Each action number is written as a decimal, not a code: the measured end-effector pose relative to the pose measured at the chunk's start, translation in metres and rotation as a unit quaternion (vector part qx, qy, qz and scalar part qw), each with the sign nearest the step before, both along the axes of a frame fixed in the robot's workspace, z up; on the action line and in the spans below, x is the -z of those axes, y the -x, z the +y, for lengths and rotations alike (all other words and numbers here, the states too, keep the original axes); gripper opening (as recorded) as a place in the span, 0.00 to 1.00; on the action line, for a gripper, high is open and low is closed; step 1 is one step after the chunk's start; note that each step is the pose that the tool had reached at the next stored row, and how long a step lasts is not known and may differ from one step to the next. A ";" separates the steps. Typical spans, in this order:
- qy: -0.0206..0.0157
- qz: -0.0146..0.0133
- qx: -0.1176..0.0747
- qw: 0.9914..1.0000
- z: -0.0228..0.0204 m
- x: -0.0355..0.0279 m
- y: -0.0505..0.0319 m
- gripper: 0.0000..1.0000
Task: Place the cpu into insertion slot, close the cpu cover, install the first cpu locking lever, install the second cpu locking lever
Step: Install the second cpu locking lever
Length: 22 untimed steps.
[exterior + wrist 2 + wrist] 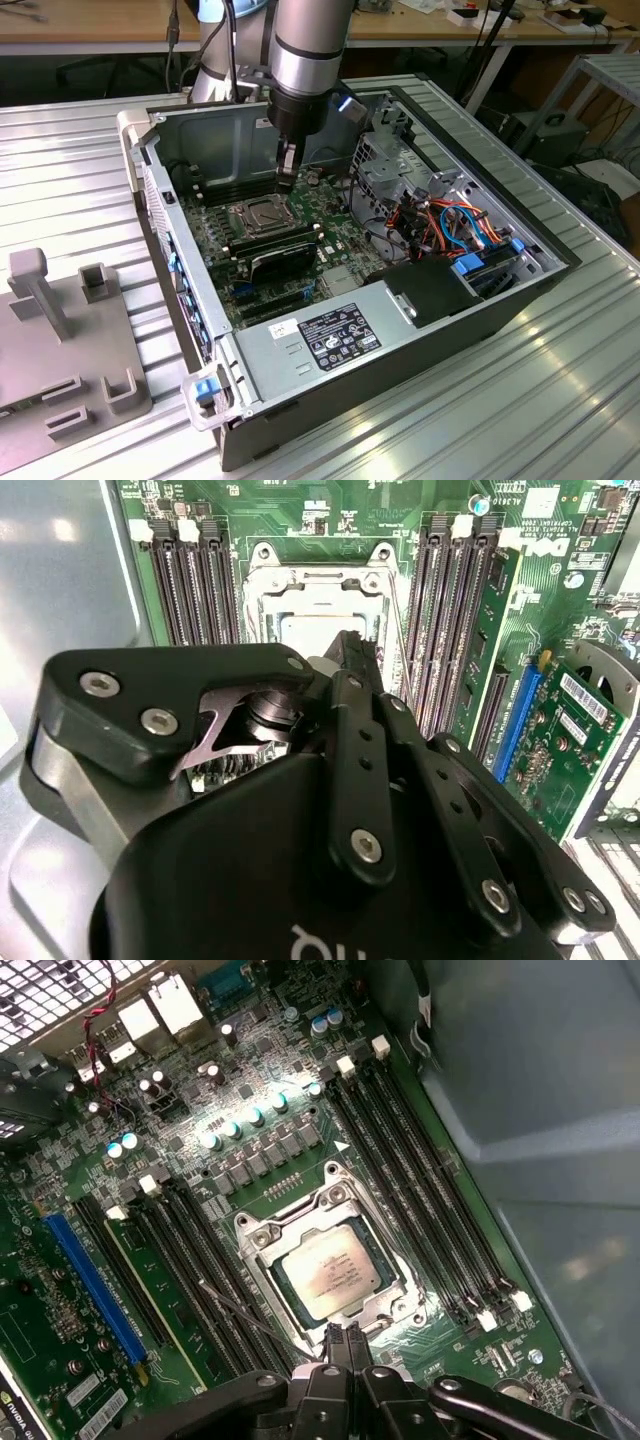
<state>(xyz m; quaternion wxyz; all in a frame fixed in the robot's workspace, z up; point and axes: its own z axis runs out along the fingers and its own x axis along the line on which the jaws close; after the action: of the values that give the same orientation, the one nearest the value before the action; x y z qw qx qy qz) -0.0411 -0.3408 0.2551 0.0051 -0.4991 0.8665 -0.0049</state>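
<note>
Cpu (pixel 328 1274) seated in insertion slot (pixel 262 1260), cpu cover (pixel 330 1195) down; gripper (pixel 345 1345) fingers pinched narrow, empty, at the socket edge, likely for a lever.

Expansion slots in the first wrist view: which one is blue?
The long blue slot, the outermost of the parallel slots, next to the green card edge. The others between it and the cpu are black.

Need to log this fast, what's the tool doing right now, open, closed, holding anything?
Tool: closed, fingers together and holding nothing, tips just beside the cpu cover, which is down over the cpu.
</note>
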 end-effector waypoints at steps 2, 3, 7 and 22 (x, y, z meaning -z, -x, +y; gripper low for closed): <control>0.000 0.000 -0.002 1.000 0.0000 0.0000 0.0003 0.11; 0.000 0.000 -0.003 1.000 0.0000 0.0000 0.0004 0.11; 0.000 0.000 -0.007 1.000 0.0000 0.0000 0.0008 0.11; 0.000 0.000 -0.110 0.994 -0.0002 0.0002 0.0014 0.11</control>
<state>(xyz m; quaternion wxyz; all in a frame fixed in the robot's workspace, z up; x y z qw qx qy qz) -0.0425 -0.3410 0.2548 0.0056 -0.5914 0.8063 -0.0043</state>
